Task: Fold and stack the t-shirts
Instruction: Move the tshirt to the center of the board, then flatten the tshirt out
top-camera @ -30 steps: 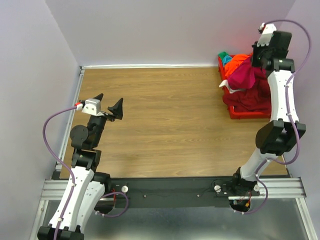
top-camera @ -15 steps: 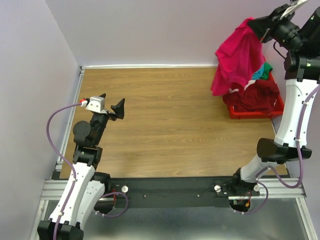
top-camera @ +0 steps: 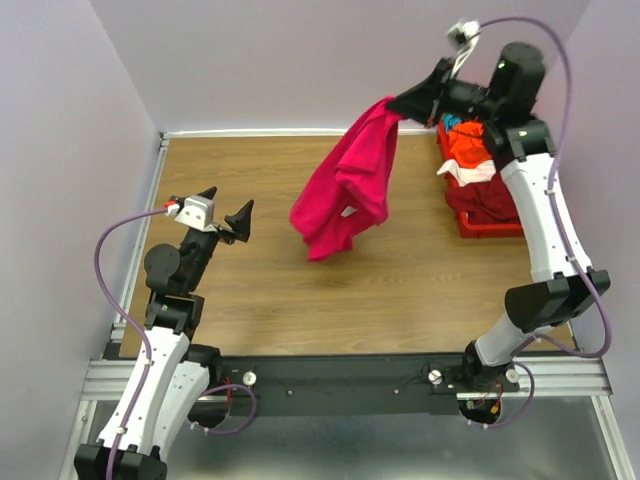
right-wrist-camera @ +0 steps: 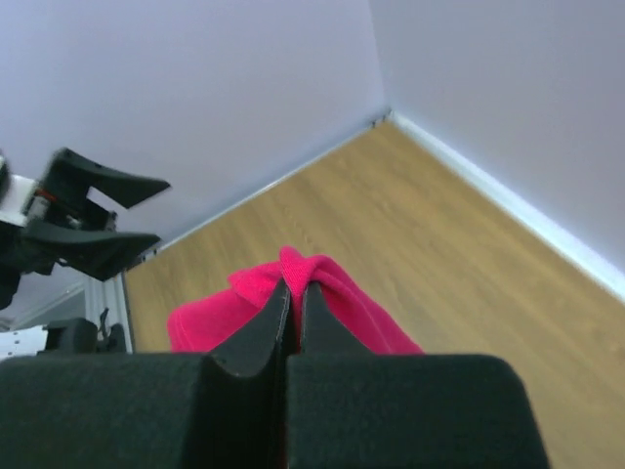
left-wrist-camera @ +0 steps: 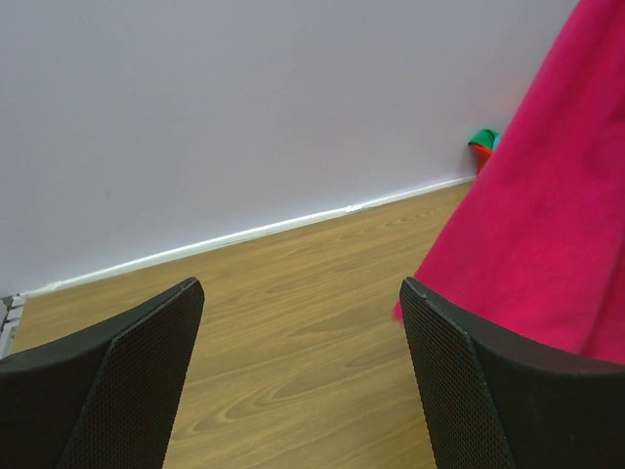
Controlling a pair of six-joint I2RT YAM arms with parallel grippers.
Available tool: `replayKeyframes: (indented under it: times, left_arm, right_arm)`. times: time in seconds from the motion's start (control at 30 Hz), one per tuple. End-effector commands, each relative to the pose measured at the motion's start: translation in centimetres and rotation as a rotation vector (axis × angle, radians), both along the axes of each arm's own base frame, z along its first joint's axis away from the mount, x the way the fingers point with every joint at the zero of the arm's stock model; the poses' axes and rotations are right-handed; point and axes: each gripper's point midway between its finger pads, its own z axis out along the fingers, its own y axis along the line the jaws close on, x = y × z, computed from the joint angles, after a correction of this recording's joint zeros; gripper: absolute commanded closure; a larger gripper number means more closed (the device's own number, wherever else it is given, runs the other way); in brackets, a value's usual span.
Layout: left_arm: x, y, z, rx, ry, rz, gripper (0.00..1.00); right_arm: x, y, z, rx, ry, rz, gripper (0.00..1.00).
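My right gripper [top-camera: 397, 103], clenched on the magenta t-shirt [top-camera: 345, 190], has swung it left of the red bin [top-camera: 492, 229], ready for spreading; left gripper [top-camera: 226, 200] released.

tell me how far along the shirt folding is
Done: no folded or stacked shirt shows anywhere. In hand: the right gripper is shut on the magenta t-shirt, hanging above the table; the left gripper is open and empty. Left: folding it, plus the orange and maroon shirts heaped in the red bin.
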Motion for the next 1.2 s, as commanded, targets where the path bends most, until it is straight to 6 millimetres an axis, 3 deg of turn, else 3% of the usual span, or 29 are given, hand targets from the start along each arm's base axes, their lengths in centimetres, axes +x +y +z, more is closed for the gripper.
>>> replayKeyframes:
  times: [0.0,0.03,0.07,0.13,0.17,0.2,0.23,0.27,0.33,0.37,0.43,0.5,0.6,0.67,0.83,0.97,1.17]
  left_arm:
    - [-0.8,-1.0,0.8,0.032,-0.054,-0.057,0.11]
    - [-0.8,-1.0,0.8,0.034,-0.055,-0.059,0.11]
    - [-0.7,-1.1,0.7,0.036,-0.051,-0.064,0.11]
    - [-0.8,-1.6,0.5,0.045,-0.046,-0.092,0.11]
    - [-0.8,-1.9,0.2,0.050,-0.039,-0.107,0.11]
    - [-0.7,-2.0,0.0,0.053,-0.033,-0.116,0.11]
    - [-0.6,-2.4,-0.3,0.057,-0.020,-0.134,0.11]
    - [-0.5,-2.6,-0.6,0.058,-0.010,-0.143,0.11]
    - [0.2,-3.2,-1.7,0.059,0.035,-0.152,0.11]
    - [0.5,-3.3,-2.2,0.054,0.056,-0.151,0.11]
    - [1.1,-4.1,-2.9,0.057,0.103,-0.162,0.11]
    - [2.1,-4.8,-4.3,0.073,0.175,-0.175,0.11]
    - [2.6,-6.7,-6.2,0.107,0.250,-0.237,0.17]
    - [2.7,-7.9,-7.6,0.134,0.290,-0.277,0.23]
    - [3.3,-9.9,-10.3,0.235,0.359,-0.321,0.28]
    - [3.9,-11.8,-14.3,0.370,0.448,-0.345,0.28]
    - [5.0,-13.0,-16.3,0.533,0.439,-0.318,0.28]
  right_arm:
    - [2.7,1.0,-7.6,-0.069,0.089,-0.045,0.94]
    - [3.4,0.8,-9.3,-0.089,0.110,-0.066,0.93]
    - [5.0,-0.2,-11.5,-0.122,0.138,-0.160,0.86]
    - [6.5,-1.6,-16.0,-0.222,0.140,-0.236,0.68]
    - [6.4,-2.4,-20.9,-0.299,0.199,-0.245,0.42]
    - [6.9,-3.6,-23.3,-0.360,0.212,-0.300,0.31]
    - [6.5,-4.7,-27.5,-0.438,0.257,-0.311,0.20]
    - [6.1,-5.5,-29.3,-0.477,0.282,-0.326,0.11]
    - [5.2,-7.1,-31.9,-0.540,0.298,-0.328,0.08]
    - [3.8,-7.5,-34.1,-0.569,0.333,-0.305,0.07]
    - [1.9,-6.7,-35.1,-0.576,0.308,-0.198,0.07]
    - [-2.0,-4.8,-36.8,-0.523,0.348,-0.004,0.07]
    - [-5.6,-3.2,-38.3,-0.456,0.361,0.171,0.02]
    - [-6.3,-2.7,-38.8,-0.456,0.378,0.200,0.02]
    - [-6.4,-2.3,-39.8,-0.462,0.438,0.195,0.02]
    - [-6.1,-2.4,-39.9,-0.471,0.462,0.168,0.02]
    - [-4.9,-3.0,-40.0,-0.495,0.491,0.084,0.02]
